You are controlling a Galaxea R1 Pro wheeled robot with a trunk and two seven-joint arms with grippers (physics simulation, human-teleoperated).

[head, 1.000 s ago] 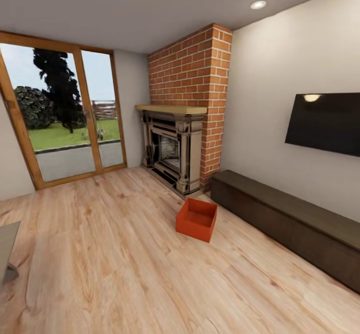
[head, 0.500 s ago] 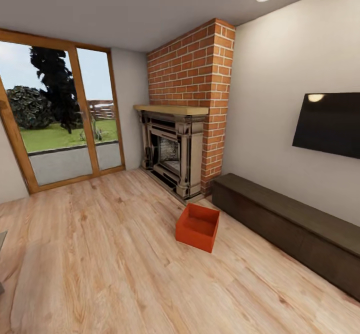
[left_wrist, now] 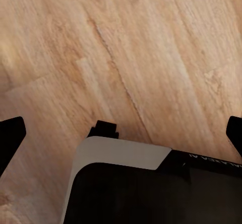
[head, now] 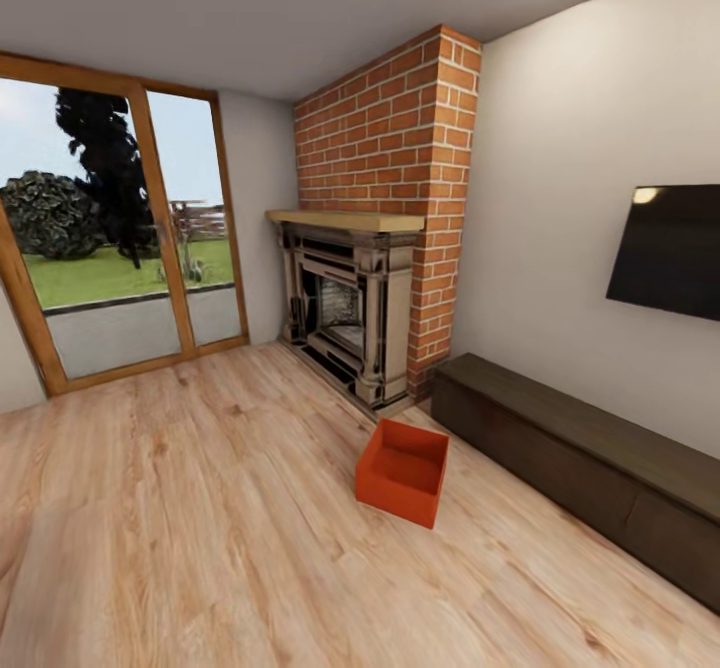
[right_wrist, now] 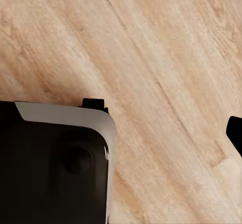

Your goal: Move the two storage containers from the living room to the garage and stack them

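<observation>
Container (head: 403, 472) on wood floor (head: 200, 508), seemingly just beside bench (head: 590, 458).

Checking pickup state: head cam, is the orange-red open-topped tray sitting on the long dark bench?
No. The orange-red open-topped tray sits on the light wood-plank floor, in front of the long dark bench.

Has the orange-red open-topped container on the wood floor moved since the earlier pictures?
No. The orange-red container keeps its spot between the brick fireplace and the dark bench; the camera shifted.
</observation>
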